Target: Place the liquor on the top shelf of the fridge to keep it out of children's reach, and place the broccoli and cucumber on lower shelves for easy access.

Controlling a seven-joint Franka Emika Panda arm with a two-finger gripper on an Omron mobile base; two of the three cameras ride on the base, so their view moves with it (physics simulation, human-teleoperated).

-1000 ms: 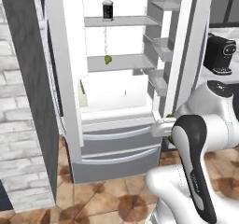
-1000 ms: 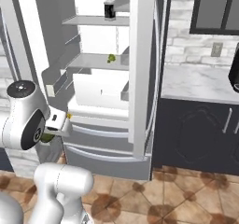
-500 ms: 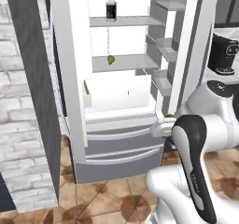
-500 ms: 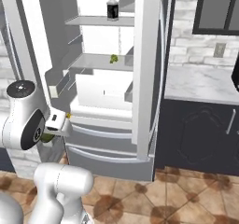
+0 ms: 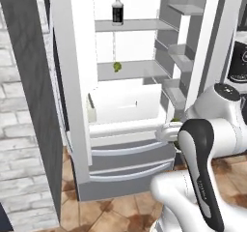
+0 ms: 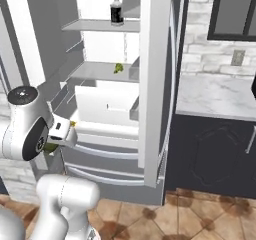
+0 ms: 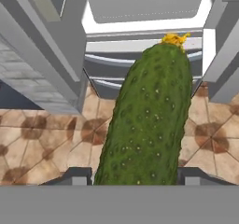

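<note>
- The fridge [image 5: 72, 105] stands open, white inside, with drawers at the bottom.
- The liquor [image 5: 117, 7] stands upright on the top shelf [image 5: 132, 25], toward its rear.
- The broccoli [image 5: 116, 67] lies on the shelf directly below, apart from the bottle.
- The hand [image 7: 133, 176] is clamped on the cucumber [image 7: 147, 120], which rises between its tips, yellow end pointing toward the fridge drawers.
- The hand hangs low, in front of the drawers, above the tiled floor [image 7: 42, 148].
</note>
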